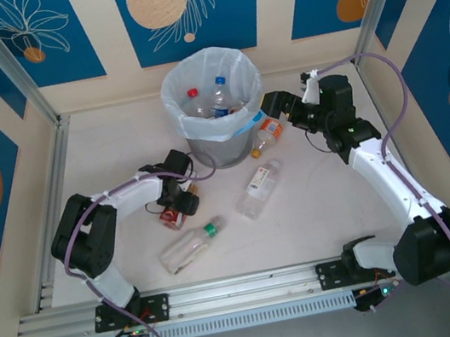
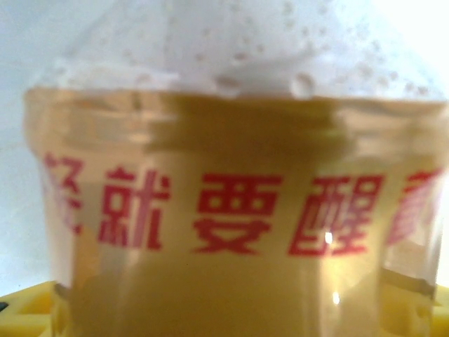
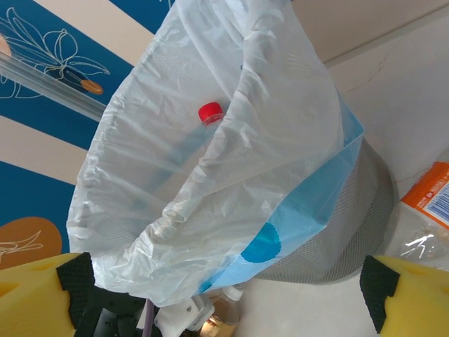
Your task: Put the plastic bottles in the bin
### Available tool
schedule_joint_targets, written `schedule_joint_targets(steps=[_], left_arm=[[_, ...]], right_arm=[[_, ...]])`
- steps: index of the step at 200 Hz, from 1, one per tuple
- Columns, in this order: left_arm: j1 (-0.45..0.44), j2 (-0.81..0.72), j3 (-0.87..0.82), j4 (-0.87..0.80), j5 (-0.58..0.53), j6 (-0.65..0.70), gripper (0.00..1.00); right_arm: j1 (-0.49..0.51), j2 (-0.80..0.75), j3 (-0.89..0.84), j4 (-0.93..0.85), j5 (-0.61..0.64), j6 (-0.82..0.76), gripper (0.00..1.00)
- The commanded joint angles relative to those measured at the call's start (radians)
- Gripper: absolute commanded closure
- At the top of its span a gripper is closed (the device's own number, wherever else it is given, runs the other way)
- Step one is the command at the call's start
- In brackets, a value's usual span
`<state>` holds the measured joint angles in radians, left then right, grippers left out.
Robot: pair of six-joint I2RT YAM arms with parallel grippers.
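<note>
**A:** How are the jaws looking on your end?

**B:** My left gripper [image 1: 180,198] is down on the red-lettered bottle [image 2: 224,210], on the table [image 1: 110,153] just in front of the bin [image 1: 209,149]. The pads [image 2: 24,316] flank it, but I can't tell if they're actually clamped. My right gripper [image 1: 274,108] is spread wide with nothing in it, beside the bin.

**A:** And the other bottles?

**B:** The red-cap bottle [image 3: 209,114] and blue-cap bottle [image 1: 219,83] are in the bin. The orange-label bottle [image 1: 267,135], white-label bottle [image 1: 260,187] and green-cap bottle [image 1: 190,245] are lying on the table.

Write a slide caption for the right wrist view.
Open right gripper faces the bag-lined bin, a red-capped bottle lying inside.
</note>
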<state>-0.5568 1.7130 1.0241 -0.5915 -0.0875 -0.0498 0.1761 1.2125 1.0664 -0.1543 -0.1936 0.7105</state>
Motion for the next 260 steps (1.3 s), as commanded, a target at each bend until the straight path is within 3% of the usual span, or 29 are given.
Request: schedule_joint_targets(steps=[1,47,109,198,260], left_arm=[[-0.011,-0.042,0.019,-0.008,-0.016,-0.005,0.38],[0.004,-0.146,-0.017,0.019,-0.052,-0.04,0.38],[0.07,-0.312,-0.104,0.088,-0.182,-0.152,0.38],[0.159,-0.502,-0.118,0.251,-0.061,-0.259,0.39],[0.158,-0.527,-0.037,0.264,-0.09,-0.329,0.4]], right_arm=[[-0.004,-0.005,0.044,-0.012,-0.037,-0.017,0.0],[-0.003,-0.002,0.049,-0.016,-0.024,-0.023,0.0],[-0.003,-0.002,0.059,-0.021,-0.009,-0.024,0.0],[0.0,-0.043,0.025,-0.001,-0.001,-0.031,0.01],[0.0,-0.085,-0.013,-0.007,0.013,-0.059,0.0]])
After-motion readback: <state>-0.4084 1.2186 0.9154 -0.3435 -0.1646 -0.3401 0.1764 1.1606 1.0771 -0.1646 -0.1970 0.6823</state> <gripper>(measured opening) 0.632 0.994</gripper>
